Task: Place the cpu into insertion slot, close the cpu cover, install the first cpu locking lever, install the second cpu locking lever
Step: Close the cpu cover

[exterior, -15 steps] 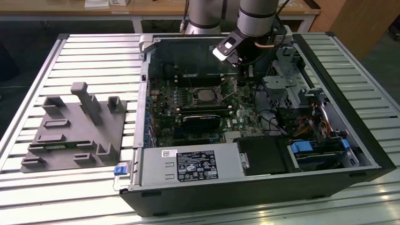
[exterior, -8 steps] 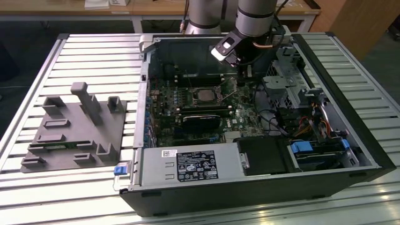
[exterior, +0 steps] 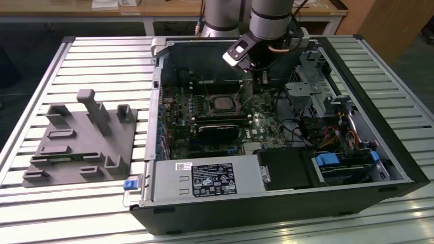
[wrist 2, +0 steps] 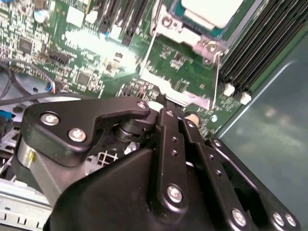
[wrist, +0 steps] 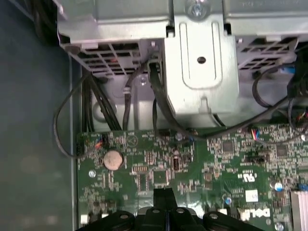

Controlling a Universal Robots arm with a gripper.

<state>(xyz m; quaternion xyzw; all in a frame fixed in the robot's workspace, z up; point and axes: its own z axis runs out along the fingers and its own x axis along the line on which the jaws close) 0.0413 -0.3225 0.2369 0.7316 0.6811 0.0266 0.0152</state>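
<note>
The cpu [exterior: 222, 104], a pale square chip, sits in the insertion slot [exterior: 222, 94] on the motherboard inside the open computer case. In the second wrist view the cpu [wrist 2: 211, 9] shows its light top, with the silver cpu cover [wrist 2: 187, 32] framing it. Thin silver wire levers [wrist 2: 147, 53] run from that frame toward my gripper [wrist 2: 162, 102]. I cannot tell whether they are latched. My gripper [exterior: 263, 77] hangs over the board to the exterior view's right of the socket. Its black fingertips [wrist: 164, 195] are pressed together with nothing between them.
A grey drive cage [wrist: 202, 57] with black cables stands beyond the board edge. Long black memory slots [wrist 2: 260, 48] run beside the socket. The power supply [exterior: 203, 178] fills the exterior view's left part of the case front. A grey parts fixture [exterior: 81, 137] lies on the slatted table at the exterior view's left.
</note>
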